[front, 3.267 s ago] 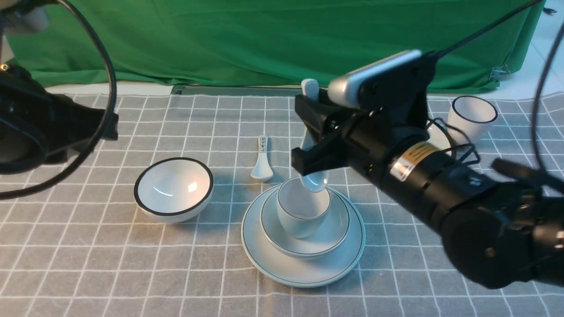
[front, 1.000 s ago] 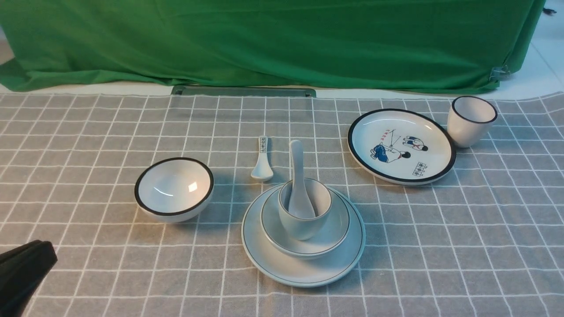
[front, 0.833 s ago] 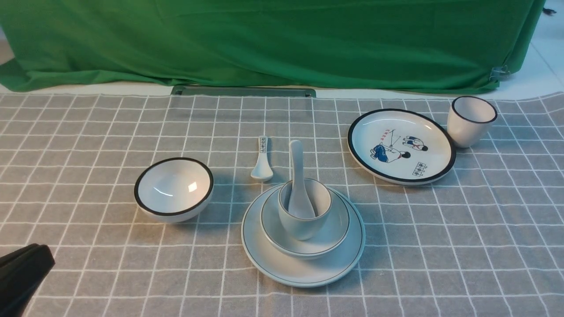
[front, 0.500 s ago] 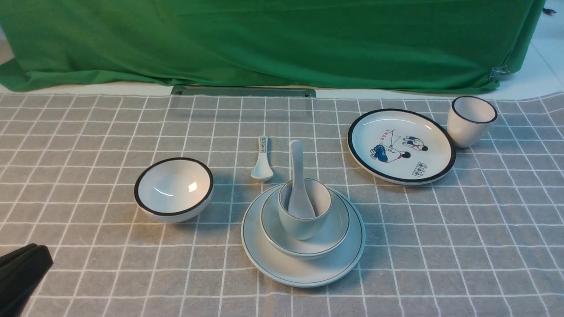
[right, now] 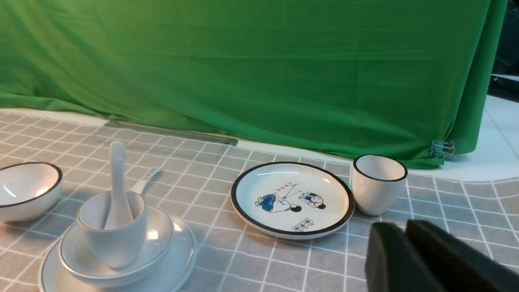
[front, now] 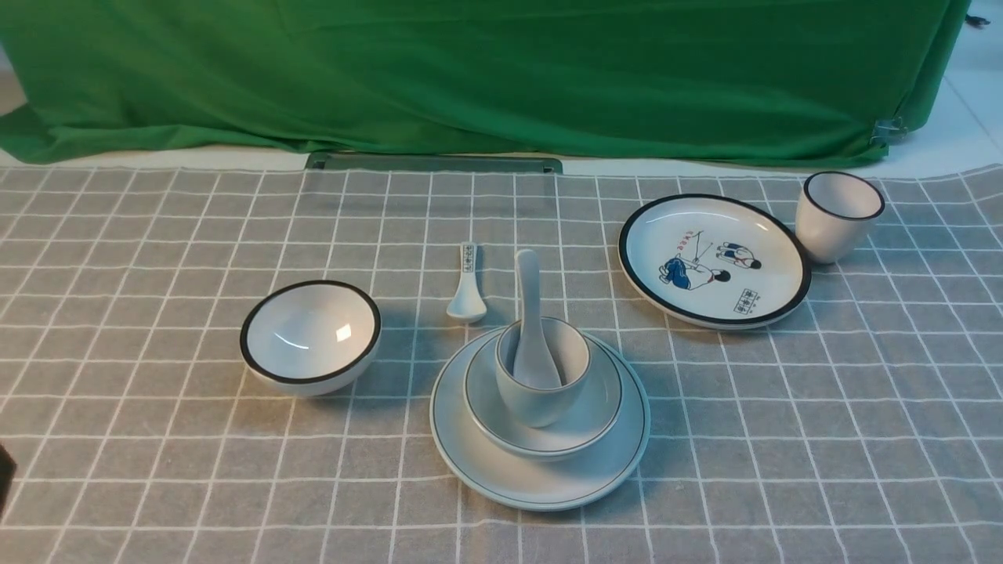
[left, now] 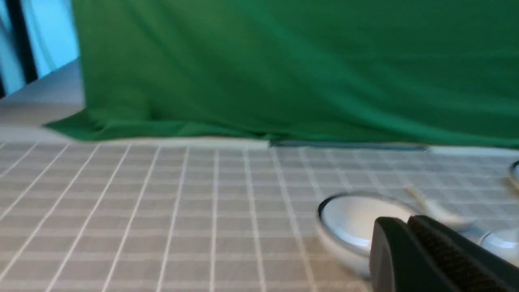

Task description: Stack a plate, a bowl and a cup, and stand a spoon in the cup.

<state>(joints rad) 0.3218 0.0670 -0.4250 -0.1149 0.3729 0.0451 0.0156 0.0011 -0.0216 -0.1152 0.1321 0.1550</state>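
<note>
— How did my jaws stand, and where was the stack?

— Both pairs were closed, empty, nearest me. Beyond them the plate (front: 541, 478) bore the bowl (front: 592, 427), the cup (front: 541, 399) and the upright spoon (front: 530, 313).

— And the step?

— Finished, I judged; next called only for keeping clear.

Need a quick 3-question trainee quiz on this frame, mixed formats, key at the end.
1. True or false: the spoon stands in the cup.
2. Multiple choice: what does the cup sit in? A) the black-rimmed bowl B) the bowl on the plate C) the cartoon plate
3. Fill in: the small patterned spoon lies on the ____.

Key: 1 true. 2 B. 3 tablecloth.

Both grippers, left and right, are shut and hold nothing.
</note>
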